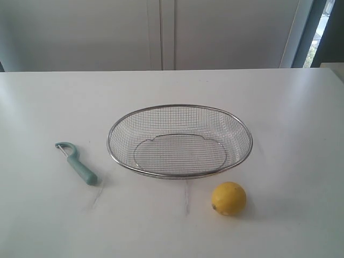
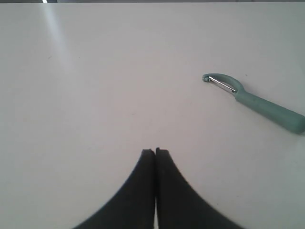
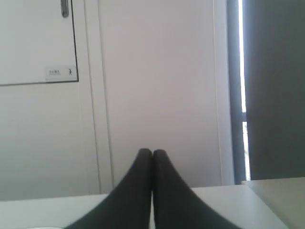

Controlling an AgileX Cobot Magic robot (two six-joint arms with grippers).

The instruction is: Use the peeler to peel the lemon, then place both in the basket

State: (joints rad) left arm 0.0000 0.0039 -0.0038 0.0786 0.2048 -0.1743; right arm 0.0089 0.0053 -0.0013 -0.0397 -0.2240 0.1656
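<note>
At the left of the exterior view we see the slim teal-green plastic peeler (image 1: 77,162) lying flat on the white surface (image 1: 43,107), apart from the wide oval silver wire-mesh basket (image 1: 178,176) at centre. The small round yellow lemon (image 1: 229,198) sits lower right, near the basket's rim, outside it. Our left fingers (image 2: 140,191) are pressed together, empty; our right fingers (image 3: 138,186) are likewise closed on nothing.

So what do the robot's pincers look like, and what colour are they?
Only the ends show. The left pincer and the right pincer look alike. Each has two plain, smooth black fingers, broad at the base and curving in to thin, blunt tips, a bit like a bird's beak. No cables, stickers or markings show on them, and the arms themselves are out of view.
</note>
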